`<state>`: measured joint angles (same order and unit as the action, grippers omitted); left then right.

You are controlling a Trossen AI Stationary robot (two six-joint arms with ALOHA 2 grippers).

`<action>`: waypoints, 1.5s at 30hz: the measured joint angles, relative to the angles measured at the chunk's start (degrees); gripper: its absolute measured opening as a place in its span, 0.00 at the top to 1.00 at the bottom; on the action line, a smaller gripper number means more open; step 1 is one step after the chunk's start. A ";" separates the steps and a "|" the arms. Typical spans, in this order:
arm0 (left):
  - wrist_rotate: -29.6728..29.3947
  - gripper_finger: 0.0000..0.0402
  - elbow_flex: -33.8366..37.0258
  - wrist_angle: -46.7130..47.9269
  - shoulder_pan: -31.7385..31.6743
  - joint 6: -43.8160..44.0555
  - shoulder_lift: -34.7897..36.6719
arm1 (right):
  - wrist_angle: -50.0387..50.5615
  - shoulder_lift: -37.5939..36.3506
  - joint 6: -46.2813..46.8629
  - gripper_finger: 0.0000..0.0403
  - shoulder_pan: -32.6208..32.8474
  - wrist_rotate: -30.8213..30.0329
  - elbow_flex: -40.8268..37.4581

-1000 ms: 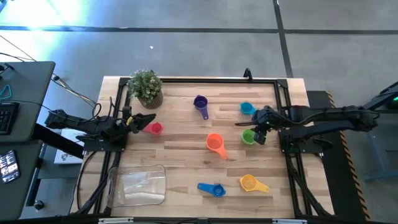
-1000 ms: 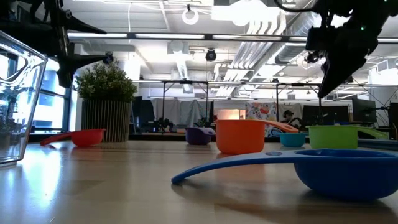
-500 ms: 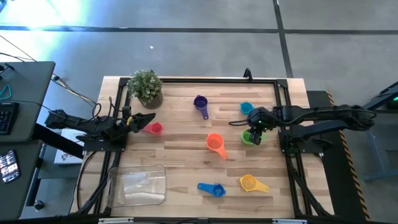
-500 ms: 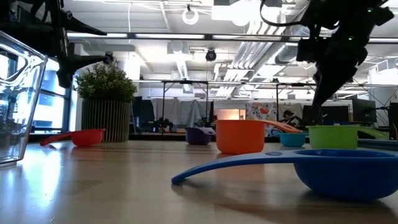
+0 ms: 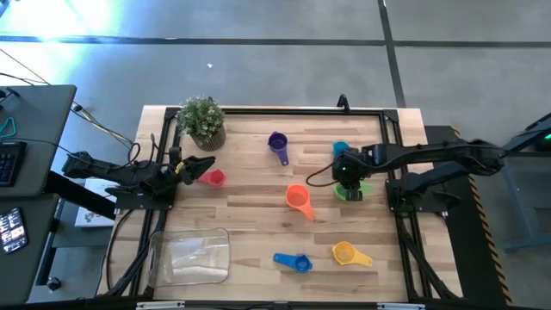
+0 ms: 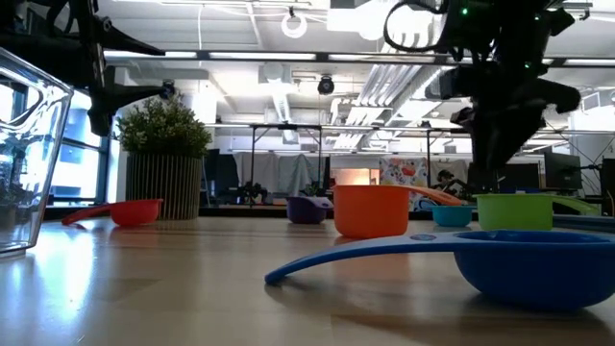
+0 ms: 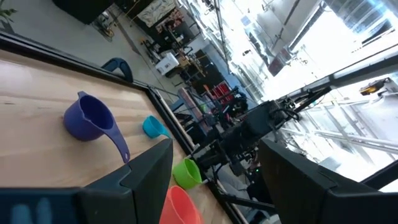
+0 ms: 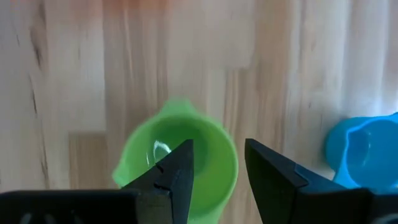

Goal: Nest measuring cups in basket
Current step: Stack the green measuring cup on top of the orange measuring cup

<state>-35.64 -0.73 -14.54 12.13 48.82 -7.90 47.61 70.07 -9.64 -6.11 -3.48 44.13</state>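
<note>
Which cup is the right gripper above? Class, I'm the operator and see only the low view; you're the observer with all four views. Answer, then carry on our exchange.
Observer: The high view shows the right gripper directly over the green cup.
Operator: Is it gripping the cup?
Observer: No. In the right wrist view its fingers stand apart above the cup's rim.
Operator: Is anything in the basket?
Observer: From above, the basket at the table's front-left corner holds no cups.
</note>
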 joint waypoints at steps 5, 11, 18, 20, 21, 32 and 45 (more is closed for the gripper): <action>0.00 0.43 0.00 0.20 0.01 -0.10 -0.01 | -0.04 2.72 -3.38 0.66 -0.64 -2.26 0.01; 0.02 0.43 0.00 0.19 -0.01 -1.07 0.00 | -0.02 7.16 -3.88 0.66 -2.65 -2.35 0.01; 0.02 0.43 0.00 0.19 0.01 -1.07 0.00 | -0.04 10.58 -3.29 0.68 -3.78 -1.81 0.01; 0.02 0.43 0.00 0.19 -0.01 -1.07 0.00 | 0.09 11.12 -2.06 0.72 -3.80 -1.06 0.01; 0.04 0.43 0.00 0.21 -0.01 -1.07 0.00 | 0.16 11.27 -1.45 0.74 -3.80 -0.45 0.01; 0.04 0.43 0.00 0.19 0.01 -3.10 -0.01 | 1.31 11.25 12.39 0.96 -3.78 2.04 0.08; 0.05 0.43 0.00 1.65 0.02 -3.56 -0.01 | 6.27 11.27 39.72 0.99 -3.78 6.46 8.52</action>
<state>-35.59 -0.73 -12.90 12.14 45.26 -7.92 53.89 81.34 30.09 -9.89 2.98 52.65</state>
